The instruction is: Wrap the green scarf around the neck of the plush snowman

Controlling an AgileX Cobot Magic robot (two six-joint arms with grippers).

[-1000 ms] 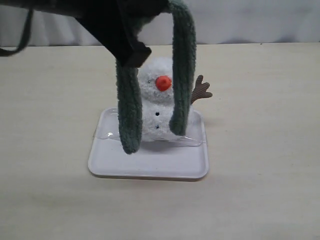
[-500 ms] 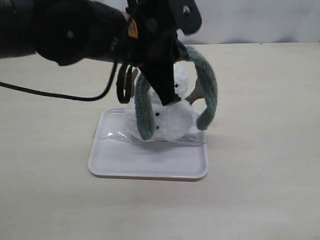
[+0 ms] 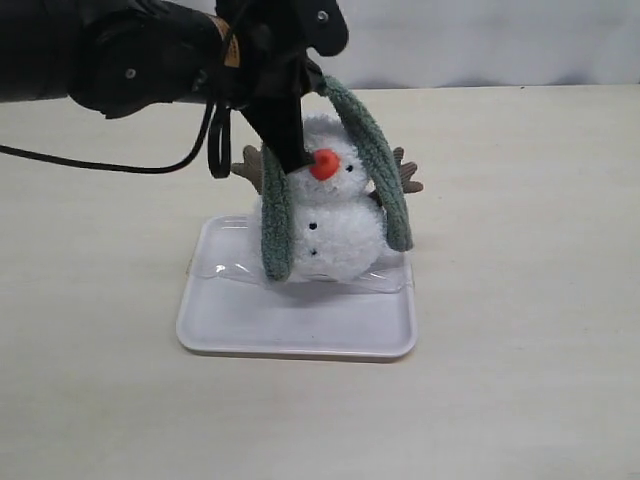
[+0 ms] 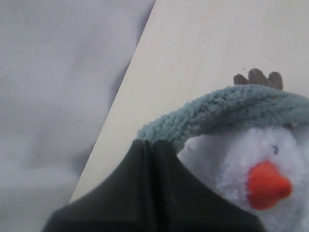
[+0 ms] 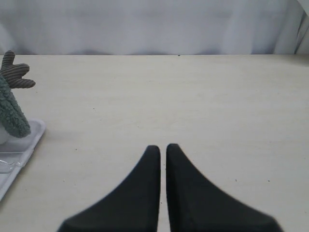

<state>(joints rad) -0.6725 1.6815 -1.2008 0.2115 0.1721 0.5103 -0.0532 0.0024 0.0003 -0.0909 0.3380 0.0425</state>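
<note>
**Scarf (image 3: 378,170) looped over the snowman (image 3: 335,235)**

The scarf runs across the top of the snowman's head, above the neck. One end hangs down each side of the body. The snowman stands upright on a white tray (image 3: 300,335) on the table (image 3: 520,300). The left gripper (image 4: 149,143) is pinched tight on the scarf's middle, just above the orange nose (image 3: 323,165). The right gripper (image 5: 162,147) is closed on nothing, well apart above the table.

- A white tray (image 3: 300,335) with rounded corners and a raised rim lies flat near the middle of the tabletop (image 3: 530,300).
- A clear, crinkled plastic sheet (image 3: 215,268) lies across the tray's far half, catching glints of light.
- The tabletop is pale beige and faintly grained.
- A white cloth backdrop (image 3: 480,40) hangs along its far edge.
</note>
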